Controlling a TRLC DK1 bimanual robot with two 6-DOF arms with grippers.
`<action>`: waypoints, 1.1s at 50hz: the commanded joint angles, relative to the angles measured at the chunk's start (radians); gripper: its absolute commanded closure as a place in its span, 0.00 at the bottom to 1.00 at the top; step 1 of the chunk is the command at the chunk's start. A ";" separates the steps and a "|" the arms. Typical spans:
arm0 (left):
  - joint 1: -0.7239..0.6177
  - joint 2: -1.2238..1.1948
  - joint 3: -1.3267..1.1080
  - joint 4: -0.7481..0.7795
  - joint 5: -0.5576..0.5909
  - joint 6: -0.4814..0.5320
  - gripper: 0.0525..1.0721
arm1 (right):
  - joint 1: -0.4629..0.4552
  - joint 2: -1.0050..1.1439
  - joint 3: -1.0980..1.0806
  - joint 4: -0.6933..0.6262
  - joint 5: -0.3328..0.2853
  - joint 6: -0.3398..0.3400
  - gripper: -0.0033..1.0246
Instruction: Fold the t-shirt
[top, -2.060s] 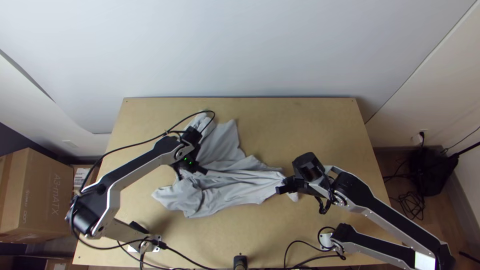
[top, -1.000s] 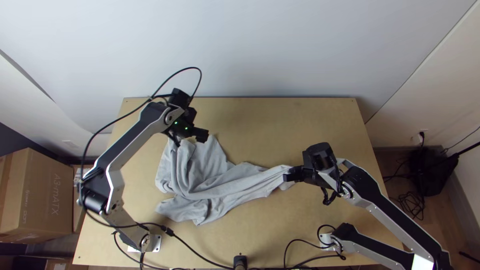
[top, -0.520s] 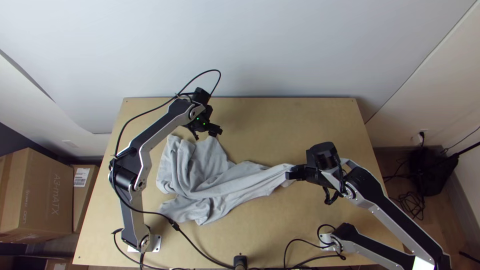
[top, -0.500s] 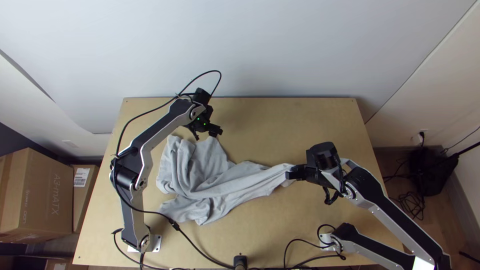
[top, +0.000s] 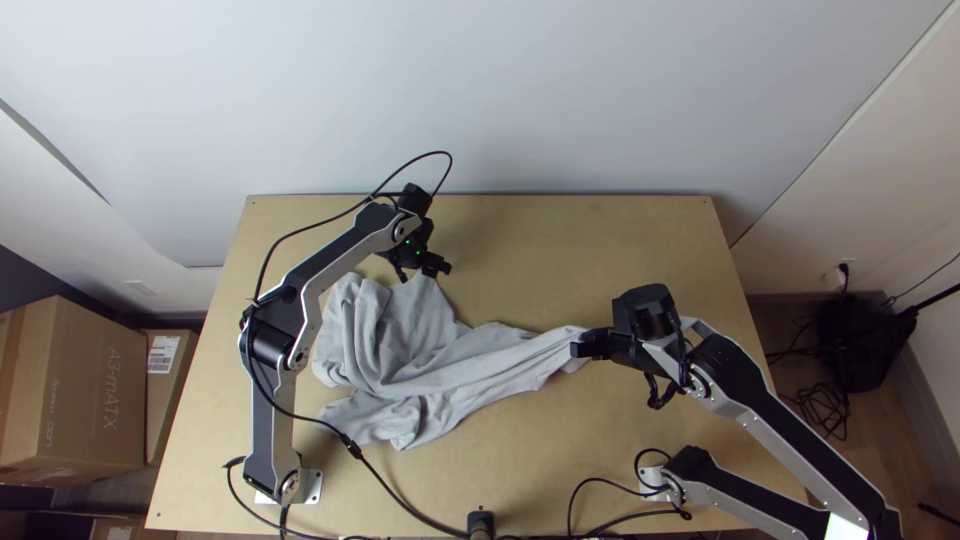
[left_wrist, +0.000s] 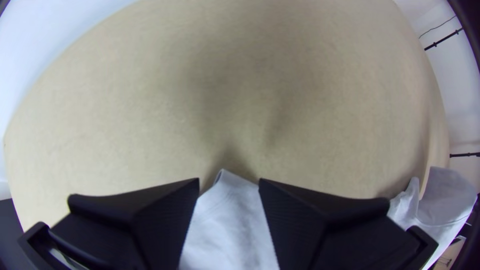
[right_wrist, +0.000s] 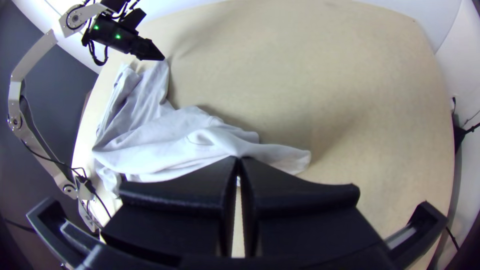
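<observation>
in the top view, the left hand (top: 437, 267) had left the middle of the crumpled t-shirt (top: 400, 345) for its far corner, and over the last half second had edged nearer; the cloth barely stirred. the right hand (top: 590, 346) held the drawn-out end toward the right of the bench (top: 580, 240). that looked like preparation for spreading, with no neat fold made. bunched layers stood in the way, and a black cable (top: 353, 451) trailed over the near side. cardboard boxes (top: 75, 380) sat beside the bench.

in the left wrist view, the left hand was parted around the corner, gripping nothing.

in the right wrist view, the right hand was closed on gathered cloth.
</observation>
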 joint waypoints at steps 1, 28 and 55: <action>-0.016 0.036 0.007 0.014 -0.004 0.022 0.79 | -0.009 -0.019 -0.011 0.011 0.000 0.014 0.98; 0.113 -0.288 -0.113 0.023 0.001 -0.025 0.97 | -0.242 -0.069 0.028 0.045 -0.017 -0.024 0.98; 0.269 -0.665 0.021 0.018 -0.094 -0.114 0.98 | -0.362 0.017 0.282 0.425 -0.051 -0.285 0.98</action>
